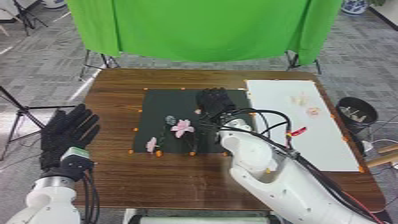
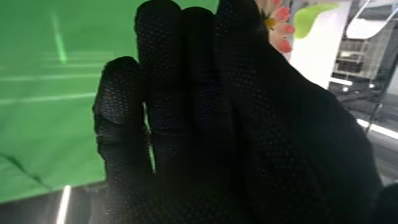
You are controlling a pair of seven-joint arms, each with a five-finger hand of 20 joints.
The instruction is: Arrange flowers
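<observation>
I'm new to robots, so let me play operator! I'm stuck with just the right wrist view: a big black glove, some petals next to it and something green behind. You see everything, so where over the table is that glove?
Observer: In the head view, the right hand is above the dark mat, toward the mat's far edge.
Visitor: Lovely! And is there a flower on that mat I could go for next?
Observer: Yes, a pink flower lies on it, nearer the robot than your fingers and off to their left.
</observation>
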